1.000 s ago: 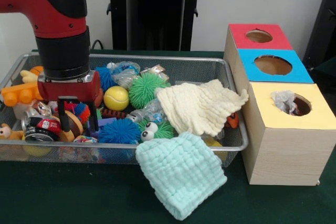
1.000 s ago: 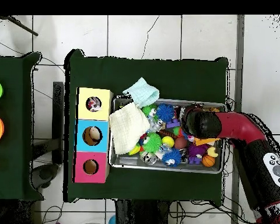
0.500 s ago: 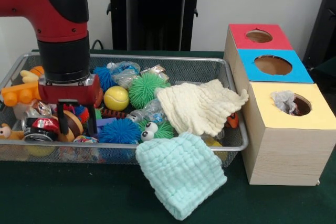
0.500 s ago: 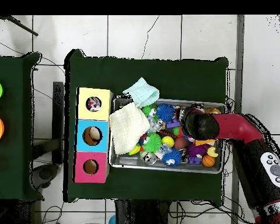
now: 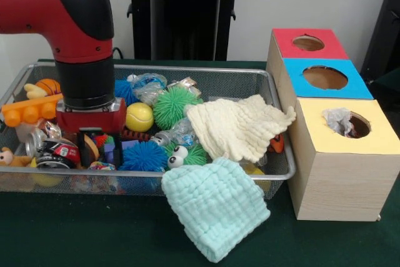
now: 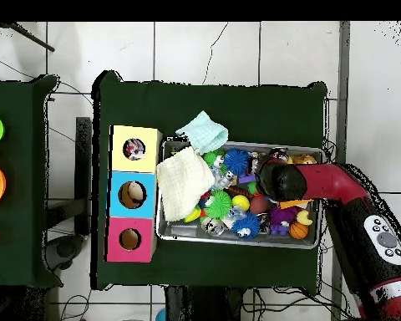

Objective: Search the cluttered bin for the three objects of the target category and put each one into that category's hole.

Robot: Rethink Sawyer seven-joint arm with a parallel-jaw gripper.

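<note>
Sliding rightward along the bin [image 5: 206,72], the gripper [image 5: 100,148] sat a little nearer the middle than half a second earlier, and lower, its two dark fingers [image 5: 84,148] spread apart among the toys with nothing clamped. That shift left in view the crushed can [image 5: 53,152] at the left end, beside the orange block [image 5: 31,109]. Judging by this, the search had not yet settled on a pick. Further right, the yellow ball [image 5: 139,117], cream cloth [image 5: 240,126] and three boxes [image 5: 340,148] lay unchanged.
</note>
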